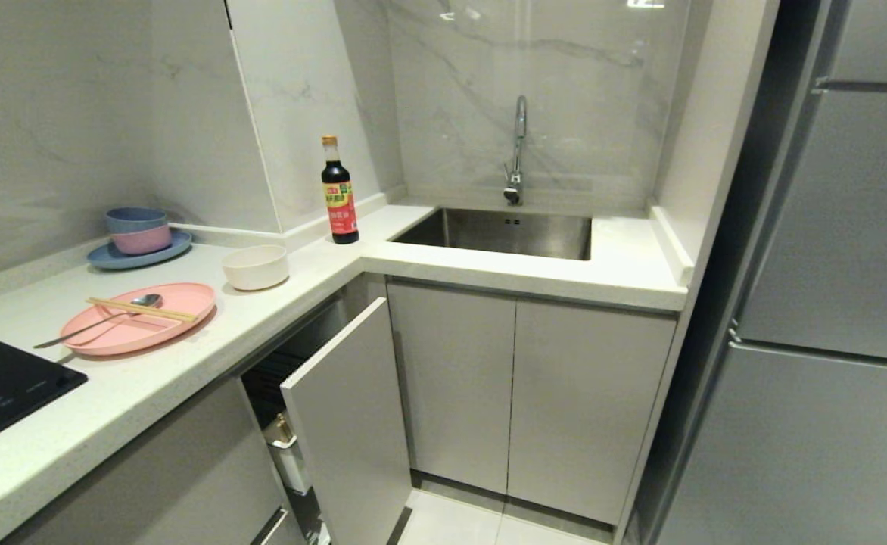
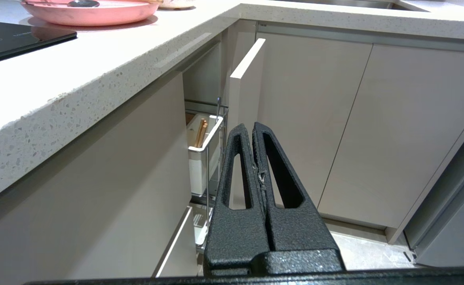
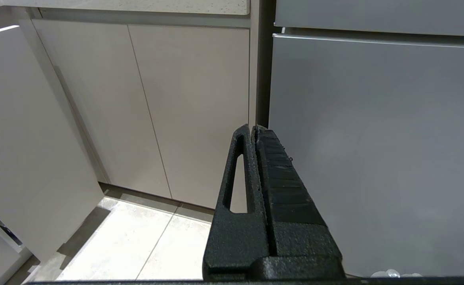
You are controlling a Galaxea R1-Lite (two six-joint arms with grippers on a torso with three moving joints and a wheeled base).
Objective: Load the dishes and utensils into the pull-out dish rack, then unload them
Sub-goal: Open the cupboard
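A kitchen corner at the outset of the loading job: nothing has yet gone into the pull-out rack [image 2: 204,158], which shows in the left wrist view at the centre of the frame, drawn partly out of the cabinet behind its narrow pale front panel [image 1: 349,424]. On the bench [image 1: 171,378], at the left of the head view, lies the pink divided plate [image 1: 141,327] with the chopsticks [image 1: 141,309] and the metal spoon [image 1: 99,322] resting across it; the cream bowl [image 1: 256,266] stands just beyond it, empty as far as can be seen. A stack of blue and pink bowls on a blue plate [image 1: 138,236] sits at the far left against the wall, and a dark sauce bottle [image 1: 339,193] stands near the sink [image 1: 504,231], whose basin appears bare. Inside the rack, a white caddy [image 2: 200,158] in its wire frame already holds what look like wooden sticks. Neither arm appears in the head view; the left tool [image 2: 251,128] hangs low before the rack with its jaws pressed together and nothing between them, and the right tool [image 3: 253,130], likewise closed and empty, points toward the cabinet doors and the grey refrigerator [image 3: 374,150]. The next move would seem to call for raising an arm to the bench and parting the jaws for a first piece, perhaps after drawing the rack out further.
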